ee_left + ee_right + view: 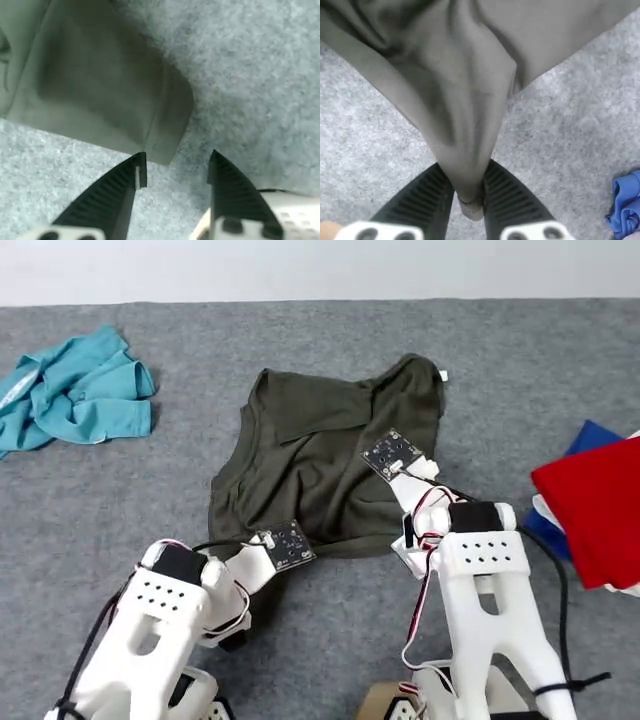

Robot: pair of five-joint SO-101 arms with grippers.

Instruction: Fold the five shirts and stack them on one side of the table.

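A dark olive shirt [320, 455] lies crumpled in the middle of the grey table. My right gripper [468, 192] is shut on a pinched fold of this shirt [465, 100], and the cloth hangs lifted from the jaws. In the high view the right gripper [398, 455] is over the shirt's right side. My left gripper [175, 167] is open just above the table, with a corner of the olive shirt [100, 90] lying right ahead of its fingertips [137, 170]. From above, the left gripper [285, 545] sits at the shirt's near hem.
A teal shirt [75, 390] lies bunched at the far left. At the right edge a red shirt [595, 510] rests on a blue one [590, 438], and the blue cloth [625, 205] also appears beside the right gripper. Grey carpet-like table surface [300, 330] lies all around.
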